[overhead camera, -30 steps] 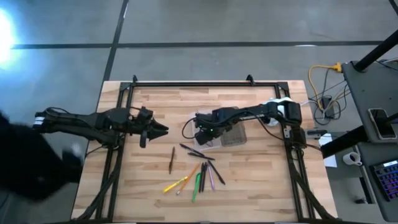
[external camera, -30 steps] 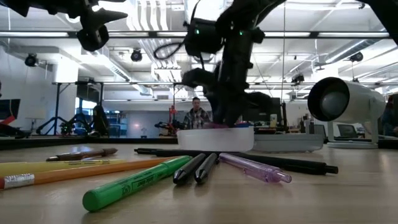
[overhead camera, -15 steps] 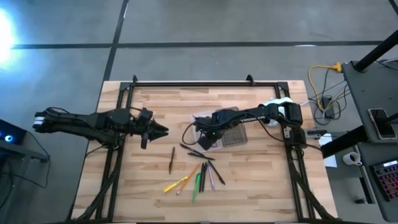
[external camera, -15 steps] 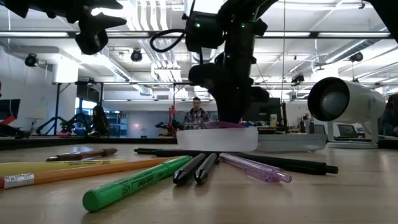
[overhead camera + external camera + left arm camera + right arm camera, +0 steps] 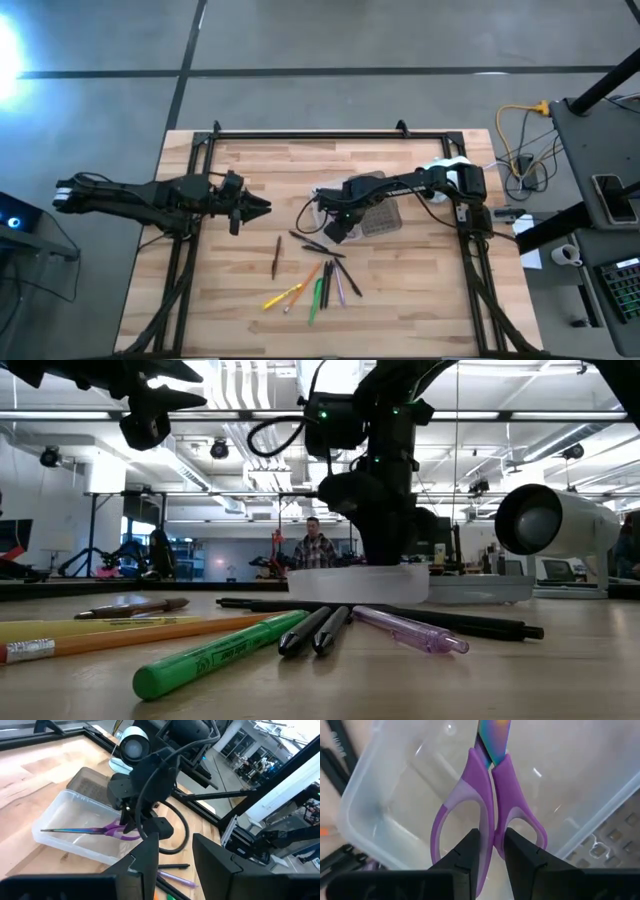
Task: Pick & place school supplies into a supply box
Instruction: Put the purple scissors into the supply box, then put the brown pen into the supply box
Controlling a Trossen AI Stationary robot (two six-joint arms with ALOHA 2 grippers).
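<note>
The purple-handled scissors (image 5: 470, 795) lie in the clear tray of the supply box (image 5: 360, 795), their blades (image 5: 70, 831) pointing along its length. My right gripper (image 5: 337, 228) reaches down into the tray (image 5: 355, 585), shut on the scissors' handles. The grey textured lid (image 5: 383, 217) lies open flat on the tray's right. Several pens and pencils (image 5: 320, 278) lie loose on the wood nearer the table's near edge, and a dark red pencil (image 5: 277, 256) lies apart to their left. My left gripper (image 5: 258, 207) hovers open above the table's left half. My right gripper pinches the scissors between its two fingers where the two purple handle loops meet (image 5: 493, 827), one finger (image 5: 470, 852) against each loop's inner bar. It comes from above, pointing down. The scissors lie flat and level in the tray (image 5: 117, 829).
A white cylindrical camera (image 5: 555, 520) stands at the table's right far side, behind the box. A black frame (image 5: 300, 133) borders the table. A green pen (image 5: 220, 655), black pens and a purple pen (image 5: 410, 630) lie closest to the near edge. People stand in the room beyond.
My right gripper has moved a little toward the near edge and right, and down into the tray, still shut. The scissors, which showed above the tray's rim in the low view, have sunk below it. The tray has shifted slightly to the right.
</note>
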